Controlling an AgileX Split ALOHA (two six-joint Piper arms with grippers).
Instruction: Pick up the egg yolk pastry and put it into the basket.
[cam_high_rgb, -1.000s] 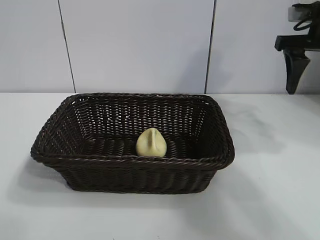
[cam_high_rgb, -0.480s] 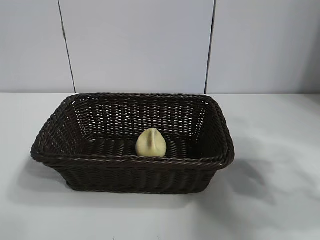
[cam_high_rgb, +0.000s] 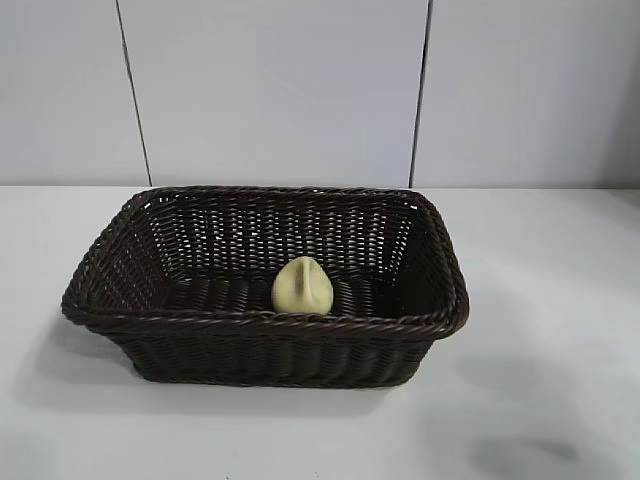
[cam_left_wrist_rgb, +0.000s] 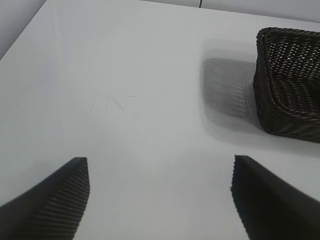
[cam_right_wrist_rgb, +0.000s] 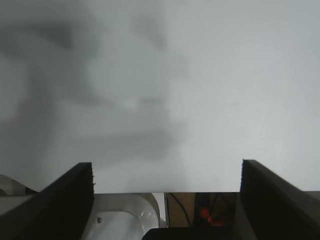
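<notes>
Sitting inside the basket (cam_high_rgb: 440, 325), the egg yolk pastry (cam_high_rgb: 302, 287) lies away from both gaping, empty pincers.

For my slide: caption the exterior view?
Egg yolk pastry resting inside the dark wicker basket on a white table.

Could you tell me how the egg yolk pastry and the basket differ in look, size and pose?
The egg yolk pastry is pale yellow and smooth; the basket is dark brown woven wicker. The pastry is small and rounded with a crease on top; the basket is large and rectangular with sloped sides. The pastry lies inside, near the front wall; the basket rests on the white table. Neither is held by a gripper.
</notes>
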